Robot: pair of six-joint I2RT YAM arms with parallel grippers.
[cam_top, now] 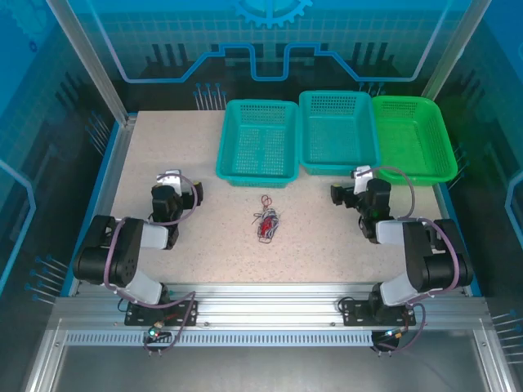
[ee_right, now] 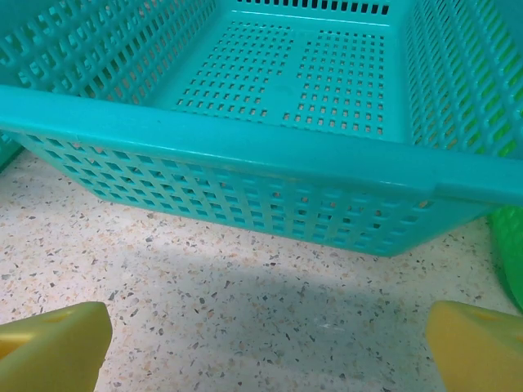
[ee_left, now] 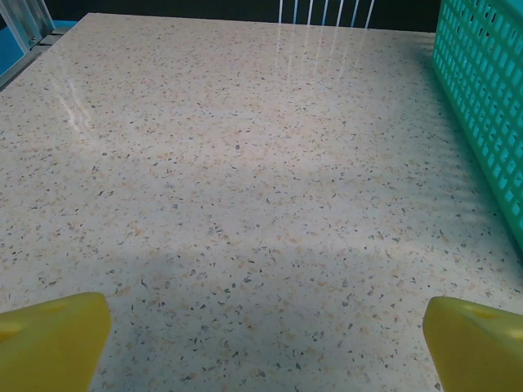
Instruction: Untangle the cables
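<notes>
Cables (cam_top: 267, 222) lay in a small tangle at mid-desk (cam_top: 196, 245), between the two arms and just near of the baskets (cam_top: 257, 175). Left gripper (ee_left: 265, 347) and right gripper (ee_right: 265, 347) each stood with fingers spread wide and empty, well apart from the tangle. The wires were judged very light, limp and thin, so lifting one strand would likely drag the whole knot. Suggested holds were the red part (cam_top: 263, 233) or the loose far loop, with the other gripper pinning the bundle.
</notes>
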